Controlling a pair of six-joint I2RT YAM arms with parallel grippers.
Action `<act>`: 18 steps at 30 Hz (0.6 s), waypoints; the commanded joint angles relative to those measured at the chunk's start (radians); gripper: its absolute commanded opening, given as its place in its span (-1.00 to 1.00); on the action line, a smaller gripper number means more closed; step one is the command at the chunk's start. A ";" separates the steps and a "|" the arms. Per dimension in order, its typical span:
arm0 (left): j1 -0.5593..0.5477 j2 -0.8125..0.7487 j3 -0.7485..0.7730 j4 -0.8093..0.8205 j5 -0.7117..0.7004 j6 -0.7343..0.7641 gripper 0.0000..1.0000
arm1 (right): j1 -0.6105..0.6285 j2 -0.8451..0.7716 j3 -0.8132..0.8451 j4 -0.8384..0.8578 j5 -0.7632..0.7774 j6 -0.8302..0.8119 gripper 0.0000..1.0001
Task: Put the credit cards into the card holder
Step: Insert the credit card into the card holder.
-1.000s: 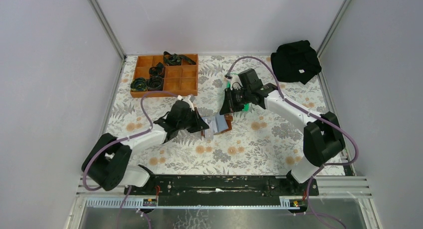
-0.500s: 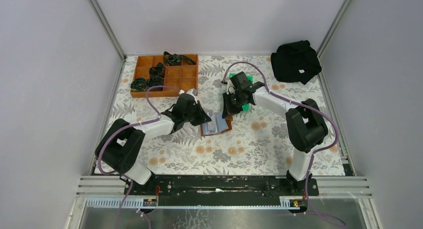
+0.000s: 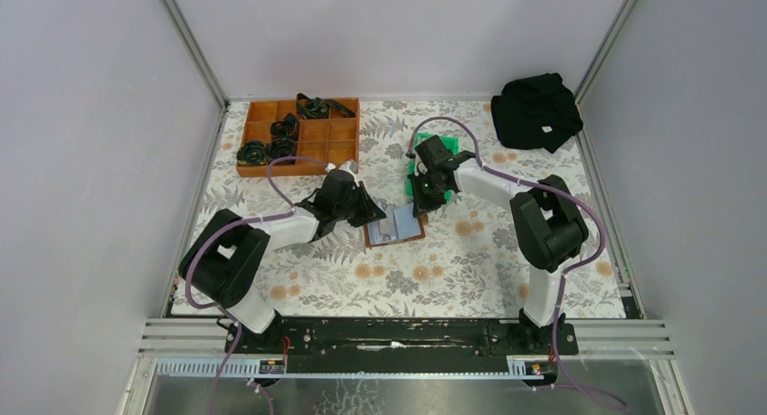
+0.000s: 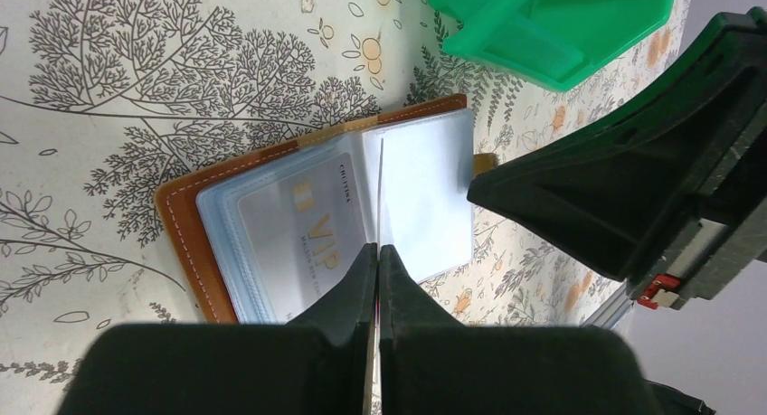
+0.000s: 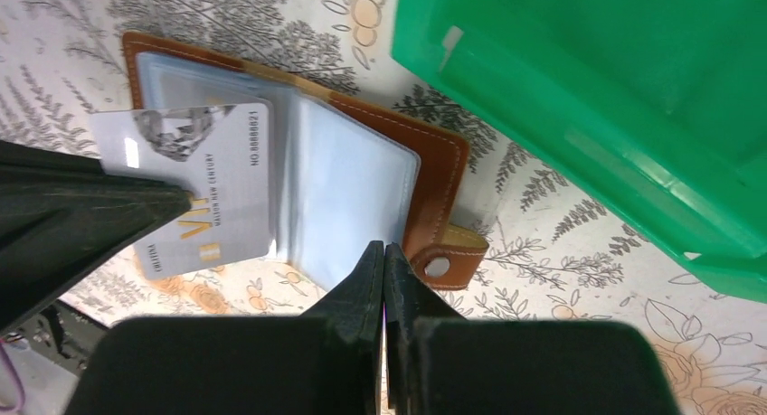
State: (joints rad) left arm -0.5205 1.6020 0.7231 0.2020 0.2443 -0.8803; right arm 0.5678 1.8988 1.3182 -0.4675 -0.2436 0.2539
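The card holder (image 3: 399, 231) lies open on the flowered cloth, brown leather with clear sleeves (image 4: 181, 225) (image 5: 436, 162). My left gripper (image 3: 372, 214) (image 4: 378, 249) is shut on a grey credit card (image 5: 210, 191), which is edge-on in the left wrist view (image 4: 381, 189) and hangs over the holder's left page. Another grey VIP card (image 4: 307, 223) sits inside a left sleeve. My right gripper (image 3: 420, 201) (image 5: 384, 246) is shut, its tips at the near edge of the right sleeve, beside the snap tab (image 5: 445, 263). Nothing shows between its fingers.
A green plastic bin (image 3: 442, 152) (image 4: 552, 26) (image 5: 624, 89) stands just behind the holder, close to the right gripper. A brown wooden compartment tray (image 3: 298, 170) with black items is at the back left. A black cloth bundle (image 3: 535, 110) lies at the back right. Walls enclose the table.
The right gripper has shut and come down from beside the green bin onto the holder's right page. The left arm has reached further forward, still holding the card over the holder.
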 commanded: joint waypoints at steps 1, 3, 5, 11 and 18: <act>0.009 0.021 0.014 0.076 0.009 -0.008 -1.00 | 0.008 0.022 -0.015 -0.013 0.058 -0.011 -1.00; 0.008 0.027 0.014 0.079 0.009 -0.009 -1.00 | 0.009 0.029 -0.017 -0.011 0.059 -0.006 -1.00; 0.008 0.031 0.015 0.083 0.010 -0.012 -1.00 | 0.009 0.040 -0.011 -0.013 0.059 -0.005 -1.00; 0.008 0.040 -0.007 0.120 -0.001 -0.052 -1.00 | 0.009 0.061 -0.009 -0.013 0.046 0.004 -1.00; 0.008 0.064 -0.046 0.181 0.006 -0.104 -1.00 | 0.008 0.073 -0.018 -0.005 0.038 0.010 -1.00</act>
State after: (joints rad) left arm -0.5205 1.6424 0.7017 0.2848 0.2470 -0.9463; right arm 0.5686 1.9575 1.3075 -0.4694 -0.2085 0.2584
